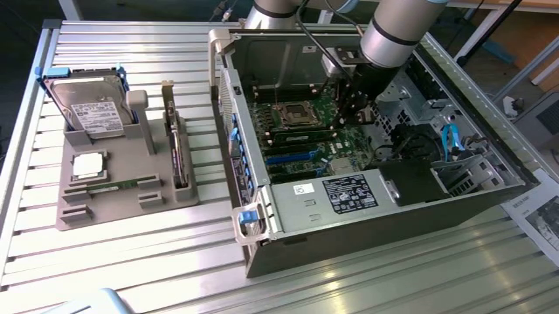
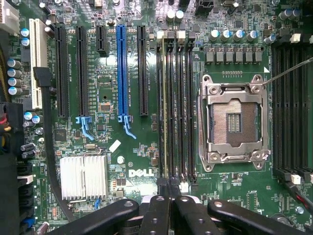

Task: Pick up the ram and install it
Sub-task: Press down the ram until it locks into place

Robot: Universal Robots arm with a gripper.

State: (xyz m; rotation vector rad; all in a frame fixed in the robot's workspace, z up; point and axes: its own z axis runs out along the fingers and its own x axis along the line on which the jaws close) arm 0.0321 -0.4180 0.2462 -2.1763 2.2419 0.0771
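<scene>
End effector (image 2: 168, 198) closed, holding nothing visible | poised over thin green ram stick (image 2: 165, 107) seated in black motherboard slot | pressing position.

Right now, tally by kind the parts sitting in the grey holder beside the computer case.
Hard drive: 1
Silver processor chip: 1
Ram stick: 1
Dark expansion card: 1
Total: 4
</scene>
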